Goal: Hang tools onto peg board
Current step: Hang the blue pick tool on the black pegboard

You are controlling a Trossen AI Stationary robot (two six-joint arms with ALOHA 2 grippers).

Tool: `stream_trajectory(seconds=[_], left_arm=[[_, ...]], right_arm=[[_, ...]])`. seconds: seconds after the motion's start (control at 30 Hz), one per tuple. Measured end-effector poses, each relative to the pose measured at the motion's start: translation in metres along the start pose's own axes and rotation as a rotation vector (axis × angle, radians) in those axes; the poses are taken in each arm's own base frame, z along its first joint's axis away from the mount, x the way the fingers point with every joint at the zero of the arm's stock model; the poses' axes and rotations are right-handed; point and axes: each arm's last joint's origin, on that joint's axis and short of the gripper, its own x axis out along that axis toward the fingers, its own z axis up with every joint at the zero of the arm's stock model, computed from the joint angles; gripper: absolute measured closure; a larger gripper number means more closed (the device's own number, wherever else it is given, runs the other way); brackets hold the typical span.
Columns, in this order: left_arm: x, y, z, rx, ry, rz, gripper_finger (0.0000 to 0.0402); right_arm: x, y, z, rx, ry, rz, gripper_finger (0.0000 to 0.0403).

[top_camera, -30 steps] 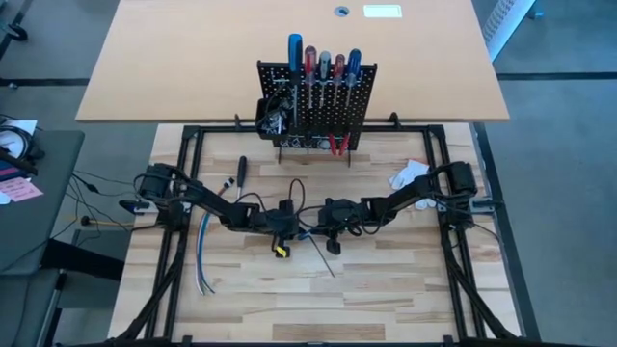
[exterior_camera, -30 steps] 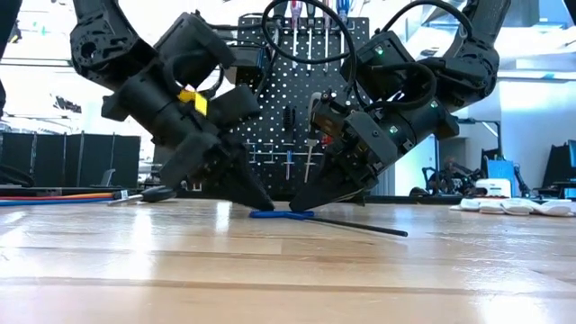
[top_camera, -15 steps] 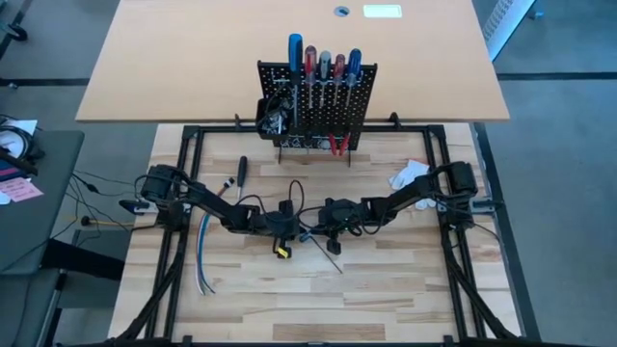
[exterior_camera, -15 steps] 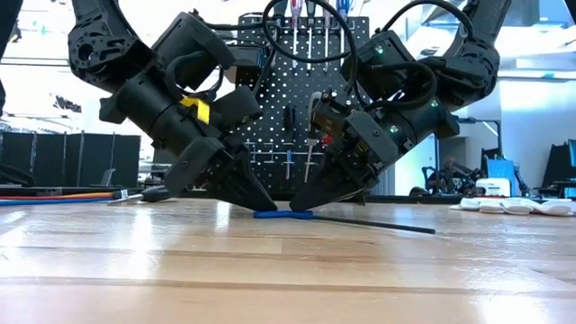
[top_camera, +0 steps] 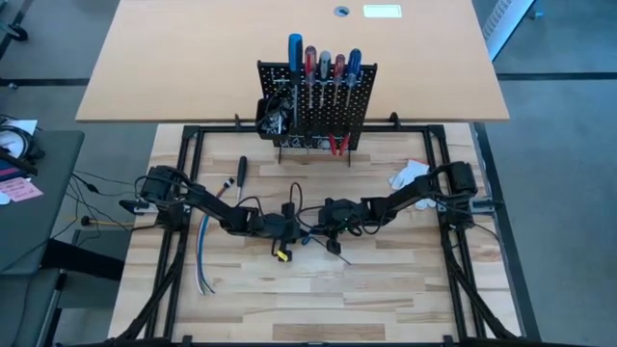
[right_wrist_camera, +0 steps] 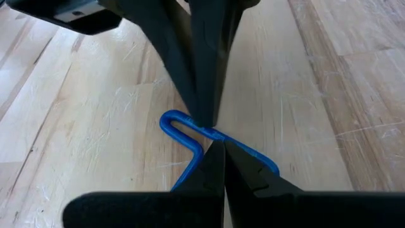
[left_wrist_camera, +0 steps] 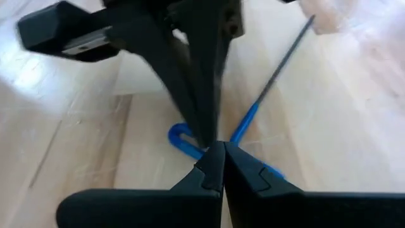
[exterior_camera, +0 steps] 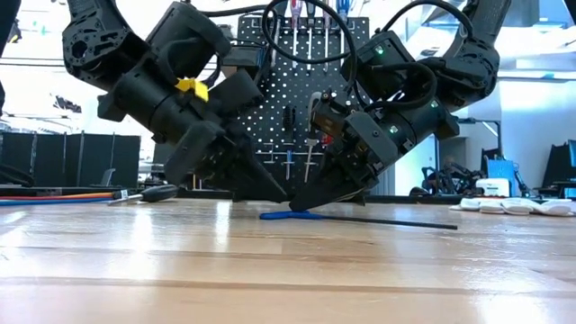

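Low view: the left gripper and right gripper, both pinched closed and empty, meet tip-to-tip over the blue-handled tool. It lies flat on the table, likely being nudged into a graspable position before it goes to the peg board.

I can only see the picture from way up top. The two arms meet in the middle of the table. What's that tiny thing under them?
Observer: The right wrist view shows a thin tool with a bent blue loop handle lying on the wooden table.
Operator: Are the claws grabbing it?
Observer: I can't tell if it's gripped. In the left wrist view the left gripper is pinched shut, with its tip right at the blue handle.
Operator: And the other claw?
Observer: The right gripper is shut too, with its tip at the same handle. In the low view the tool lies flat on the table, and its dark shaft sticks out past both tips.
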Motion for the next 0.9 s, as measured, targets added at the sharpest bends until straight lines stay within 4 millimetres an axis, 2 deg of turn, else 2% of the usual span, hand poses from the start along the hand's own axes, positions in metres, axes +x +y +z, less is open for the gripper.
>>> stream_trajectory(seconds=[0.2,0.5,0.7,0.8,0.9], left_arm=[[0.0,-0.002,0.0,-0.003,-0.003,-0.015,0.0401],[0.009,-0.005,-0.013,-0.032,0.031,-0.051,0.0401],[0.01,-0.004,-0.015,-0.046,0.045,-0.052,0.0401],[0.01,-0.004,-0.017,-0.045,0.06,-0.052,0.0401],[0.01,-0.004,-0.019,-0.048,0.09,-0.052,0.0401]], right_arm=[[0.0,0.0,0.0,0.0,0.0,0.0,0.0397],[0.0,0.0,0.0,0.0,0.0,0.0,0.0397],[0.0,0.0,0.0,0.0,0.0,0.0,0.0396],[-0.002,0.001,0.002,-0.002,-0.002,0.001,0.0385],[-0.011,0.003,0.01,-0.008,-0.004,0.015,0.0351]])
